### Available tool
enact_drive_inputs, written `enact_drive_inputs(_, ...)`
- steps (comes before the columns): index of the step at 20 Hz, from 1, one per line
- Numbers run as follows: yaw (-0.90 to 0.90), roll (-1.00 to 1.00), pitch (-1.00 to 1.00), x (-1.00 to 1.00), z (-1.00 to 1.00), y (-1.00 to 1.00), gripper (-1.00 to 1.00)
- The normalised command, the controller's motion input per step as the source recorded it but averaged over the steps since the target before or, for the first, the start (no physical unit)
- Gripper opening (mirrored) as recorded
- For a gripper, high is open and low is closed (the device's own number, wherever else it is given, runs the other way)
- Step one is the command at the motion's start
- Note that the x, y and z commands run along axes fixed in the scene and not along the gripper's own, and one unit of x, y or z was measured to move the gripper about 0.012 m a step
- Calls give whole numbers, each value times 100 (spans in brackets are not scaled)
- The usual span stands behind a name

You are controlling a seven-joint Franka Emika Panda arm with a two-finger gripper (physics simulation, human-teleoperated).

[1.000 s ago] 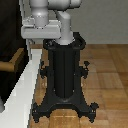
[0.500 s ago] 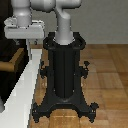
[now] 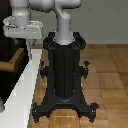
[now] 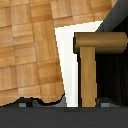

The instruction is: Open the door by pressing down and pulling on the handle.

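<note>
— Any containers in your scene?

— You can see none. In your exterior view the gripper (image 3: 30,50) hangs over the white frame (image 3: 22,87) at the exterior view's left, beside the black pedestal (image 3: 64,75).

— And the handle?

— Your wrist view shows the brown handle (image 4: 92,60) right under the camera, against the dark door (image 4: 112,70). The fingers are spread.

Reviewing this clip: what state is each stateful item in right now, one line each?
Brown wooden lever handle: not gripped, bar level.
Dark door with thick white frame: open or shut, cannot tell.
Grey gripper: above the handle, holding nothing; jaws open.
</note>
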Motion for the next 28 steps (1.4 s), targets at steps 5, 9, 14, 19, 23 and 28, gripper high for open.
enact_drive_inputs(5, -3, 0, 0, 0, 0, -40, 100)
enact_drive_inputs(9, -4, 0, 0, 0, 0, 0, 100)
enact_drive_inputs(14, 0, 0, 0, 40, 0, 0, 100)
enact_drive_inputs(19, 0, 0, 0, 20, 0, 0, 100)
enact_drive_inputs(23, 0, 0, 0, 0, 0, -50, 100)
enact_drive_inputs(28, 0, 0, 0, 0, 0, -20, 100)
